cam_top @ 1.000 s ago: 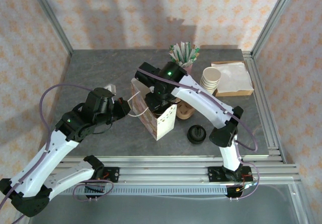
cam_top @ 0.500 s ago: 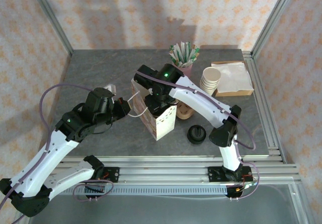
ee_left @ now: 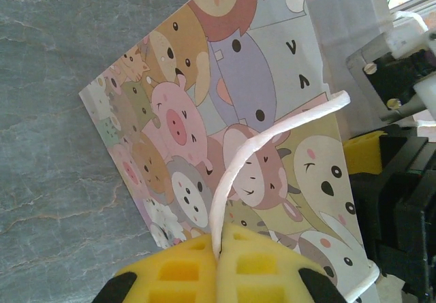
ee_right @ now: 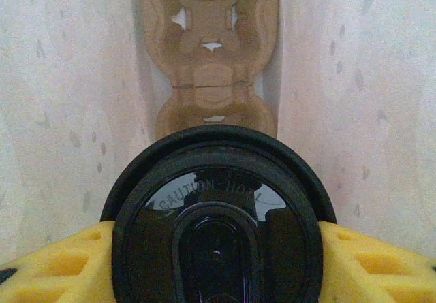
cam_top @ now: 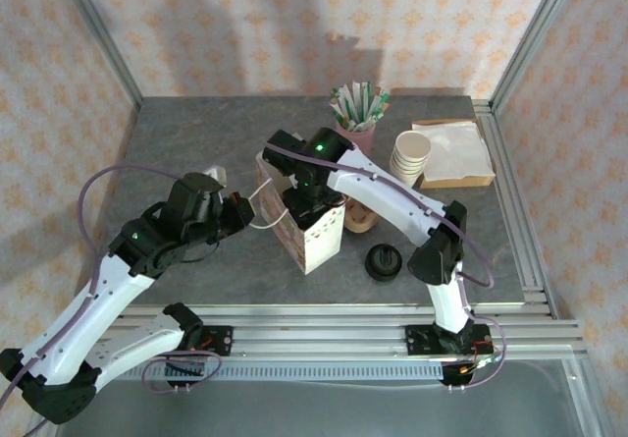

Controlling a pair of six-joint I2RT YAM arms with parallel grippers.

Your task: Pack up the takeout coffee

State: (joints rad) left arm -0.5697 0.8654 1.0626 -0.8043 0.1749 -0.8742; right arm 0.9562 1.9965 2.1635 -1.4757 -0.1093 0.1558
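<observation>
The left gripper (ee_left: 218, 265) is pinched tight on the white cord handle (ee_left: 216, 214) of the cartoon paper bag (ee_left: 204, 99), just as it was a second ago. The right gripper (ee_right: 216, 265) is clamped on the takeout coffee (ee_right: 216, 201), its yellow pads (ee_right: 61, 262) pressing either side of the lid. The cup is down inside the bag, above the cardboard cup carrier (ee_right: 208, 78) at the bottom. Since then the right arm (cam_top: 392, 191) has lowered slightly into the bag's mouth. A spare black lid (cam_top: 384, 261) lies on the table (cam_top: 196, 142) beside the bag.
</observation>
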